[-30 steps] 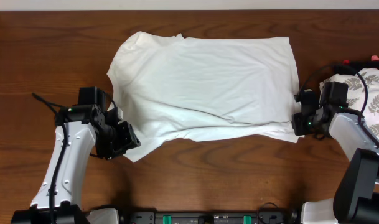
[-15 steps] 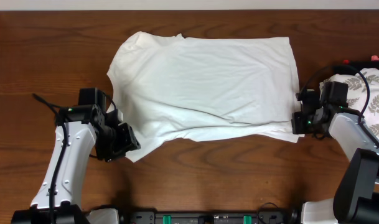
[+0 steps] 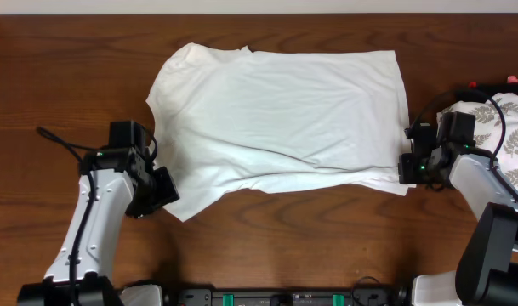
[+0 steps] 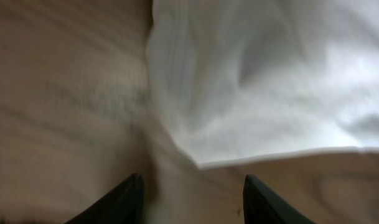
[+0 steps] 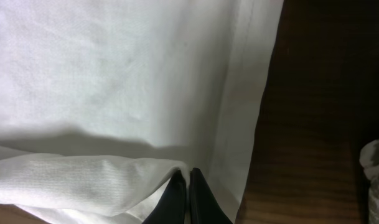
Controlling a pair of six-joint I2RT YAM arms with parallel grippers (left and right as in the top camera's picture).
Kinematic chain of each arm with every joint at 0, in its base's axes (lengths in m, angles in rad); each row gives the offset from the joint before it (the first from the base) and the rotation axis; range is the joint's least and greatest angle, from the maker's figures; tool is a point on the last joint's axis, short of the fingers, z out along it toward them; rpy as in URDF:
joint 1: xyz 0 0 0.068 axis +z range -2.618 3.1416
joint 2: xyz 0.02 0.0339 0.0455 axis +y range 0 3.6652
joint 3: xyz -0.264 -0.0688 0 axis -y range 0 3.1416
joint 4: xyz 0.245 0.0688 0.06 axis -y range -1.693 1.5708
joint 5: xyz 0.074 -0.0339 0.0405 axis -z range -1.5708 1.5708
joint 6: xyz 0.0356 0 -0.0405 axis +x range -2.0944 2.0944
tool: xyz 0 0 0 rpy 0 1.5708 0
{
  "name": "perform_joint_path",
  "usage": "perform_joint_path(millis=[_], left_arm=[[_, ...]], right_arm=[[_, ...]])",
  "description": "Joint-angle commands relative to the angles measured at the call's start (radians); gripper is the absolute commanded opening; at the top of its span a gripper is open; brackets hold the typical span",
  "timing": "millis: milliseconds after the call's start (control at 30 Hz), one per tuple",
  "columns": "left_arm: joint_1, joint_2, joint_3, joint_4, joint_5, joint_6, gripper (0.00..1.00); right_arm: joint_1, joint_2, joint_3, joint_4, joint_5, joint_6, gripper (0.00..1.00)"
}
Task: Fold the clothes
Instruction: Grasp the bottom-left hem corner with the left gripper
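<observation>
T-shirt (image 3: 280, 110) lay spread on counter (image 3: 284, 242), long axis left-right. Left hand (image 4: 192, 186) spread, hovering by the T-shirt's near-left corner. Right hand (image 5: 188, 180) pressed together, pinching its near-right hem.

You had a dark wooden table (image 3: 54, 76) with the white T-shirt (image 3: 284, 110) spread flat from its centre toward the far edge. A fern-printed cloth (image 3: 512, 119) lay at the right edge.
</observation>
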Motion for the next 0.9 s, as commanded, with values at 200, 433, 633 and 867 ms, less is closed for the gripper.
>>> perform_joint_path(millis=[200, 433, 633, 867], left_arm=[[-0.001, 0.031, -0.077, 0.123, -0.04, 0.011, 0.52], [-0.001, 0.105, -0.081, 0.172, -0.029, 0.011, 0.52], [-0.001, 0.148, -0.081, 0.184, -0.028, 0.011, 0.5], [-0.001, 0.147, -0.081, 0.22, 0.048, 0.011, 0.13]], right_arm=[[0.003, -0.011, -0.005, -0.005, -0.008, 0.019, 0.01], [0.003, -0.011, -0.005, -0.005, -0.008, 0.019, 0.01], [0.003, -0.011, -0.005, -0.008, -0.008, 0.019, 0.01], [0.003, -0.011, -0.005, -0.008, -0.008, 0.019, 0.01]])
